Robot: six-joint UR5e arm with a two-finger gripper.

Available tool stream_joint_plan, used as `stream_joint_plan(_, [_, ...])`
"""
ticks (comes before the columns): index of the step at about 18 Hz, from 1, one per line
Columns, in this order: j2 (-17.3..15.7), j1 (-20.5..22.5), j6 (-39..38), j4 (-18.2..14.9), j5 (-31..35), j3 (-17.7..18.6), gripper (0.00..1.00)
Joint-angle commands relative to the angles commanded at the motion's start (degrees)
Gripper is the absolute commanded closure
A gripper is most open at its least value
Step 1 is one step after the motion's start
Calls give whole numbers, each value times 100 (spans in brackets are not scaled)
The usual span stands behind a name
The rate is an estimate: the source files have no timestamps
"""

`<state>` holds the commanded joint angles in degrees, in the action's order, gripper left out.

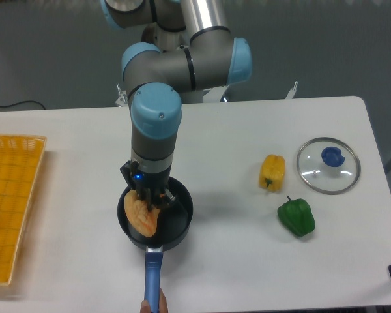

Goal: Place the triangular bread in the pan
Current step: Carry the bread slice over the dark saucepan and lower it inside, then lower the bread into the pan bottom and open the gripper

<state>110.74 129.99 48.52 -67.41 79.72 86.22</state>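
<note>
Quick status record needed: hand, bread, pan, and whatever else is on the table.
hand: low over the pan, fingers at the bread; open or shut unclear
triangular bread: tilted over the pan's left part
pan: front centre, blue handle toward camera
yellow bell pepper: right of pan
green bell pepper: right front
glass lid: far right
yellow basket: left edge

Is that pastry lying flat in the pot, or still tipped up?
Tipped up. The triangular bread is tilted over the pan's left part, with the gripper fingers at its top edge.

The end effector (148,197) hides its fingertips (grip unclear); the pan (180,222) is partly covered.
</note>
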Motion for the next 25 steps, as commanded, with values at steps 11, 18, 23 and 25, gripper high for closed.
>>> stream_joint_plan(11, [141, -26, 18, 18, 211, 52, 67])
stream_joint_plan(18, [149, -114, 26, 17, 456, 114, 26])
stream_joint_plan(23, [202, -176, 9, 9, 571, 149, 1])
stream_joint_plan(25, [185, -176, 9, 17, 571, 149, 0])
